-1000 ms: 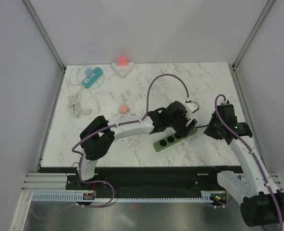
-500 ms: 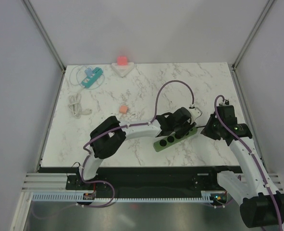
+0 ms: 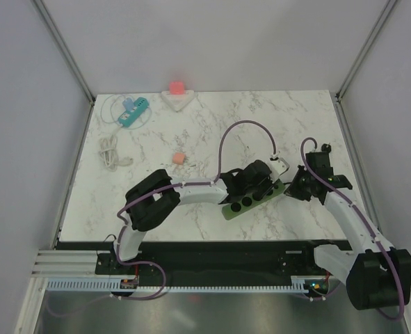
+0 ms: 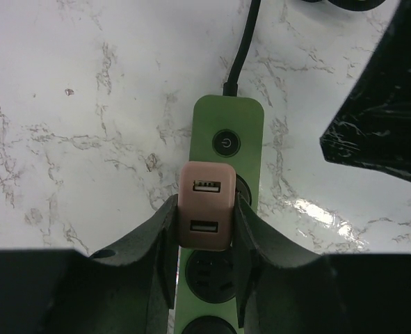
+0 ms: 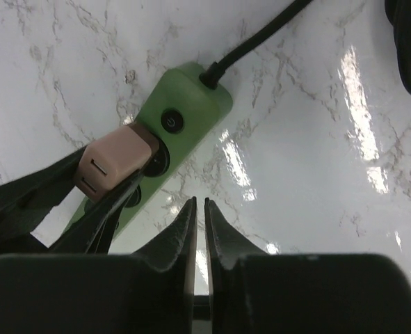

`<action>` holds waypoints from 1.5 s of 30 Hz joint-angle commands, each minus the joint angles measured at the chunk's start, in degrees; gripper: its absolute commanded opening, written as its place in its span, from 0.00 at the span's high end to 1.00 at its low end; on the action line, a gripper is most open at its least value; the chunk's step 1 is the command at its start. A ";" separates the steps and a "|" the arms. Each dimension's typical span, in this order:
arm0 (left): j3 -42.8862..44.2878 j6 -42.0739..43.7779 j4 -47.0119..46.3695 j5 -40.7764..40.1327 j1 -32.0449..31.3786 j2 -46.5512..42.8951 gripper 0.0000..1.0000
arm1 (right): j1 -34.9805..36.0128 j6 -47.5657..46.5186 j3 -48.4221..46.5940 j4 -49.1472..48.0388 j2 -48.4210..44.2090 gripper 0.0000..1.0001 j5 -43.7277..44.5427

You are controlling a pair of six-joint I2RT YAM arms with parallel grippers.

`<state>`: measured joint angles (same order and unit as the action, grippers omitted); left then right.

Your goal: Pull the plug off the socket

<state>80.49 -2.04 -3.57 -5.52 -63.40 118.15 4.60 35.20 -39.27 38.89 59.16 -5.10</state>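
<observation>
left pincer (image 4: pixel 205 206): clamped on the plug (image 4: pixel 206 186), one finger on each side face. A second ago it hung above the power strip (image 4: pixel 227 118) with fingers wide apart. Now it is down and closed.
plug: pinkish USB adapter, seated in the power strip's socket just beside the switch (image 4: pixel 226 143), at the strip's cord end. It doesn't look lifted yet.
right pincer (image 5: pixel 199 204): fingers almost together with only a thin slit between, nothing in it. It has moved in toward the power strip's cord end and now hangs over bare table (image 5: pixel 316 181) just off that end. I can't tell whether it touches the table.
power strip: same spot and same angle as a second ago, so nothing has dragged it.
cord (image 4: pixel 241 49): runs off the strip's end beyond the switch, slack.
meaning: the grasp is made, the pull hasn't started.
next, my guess: draw the plug straight out, square to the strip's face.
risk: the strip looks light and loose, so it may rise with the plug unless my right pincer pins the switch end down first.
</observation>
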 commanded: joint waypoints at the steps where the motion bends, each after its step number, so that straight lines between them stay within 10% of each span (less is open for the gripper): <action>1: -4.27 0.11 -3.01 -1.86 0.12 -4.32 0.98 | -0.38 -0.04 -0.81 -7.06 1.84 0.86 -1.66; 6: -6.92 -0.94 -5.30 -1.95 0.20 -6.00 0.98 | -0.47 -0.39 -1.07 -10.50 5.88 0.97 -3.24; 45: -3.59 -2.70 -5.13 -0.55 0.12 -6.26 0.98 | -0.47 -3.39 2.43 -14.90 18.89 0.87 -1.93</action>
<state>74.02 -2.31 -8.32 -5.48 -63.35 114.61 4.27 32.73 -40.34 23.59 77.19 -9.52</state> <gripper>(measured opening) 0.380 0.128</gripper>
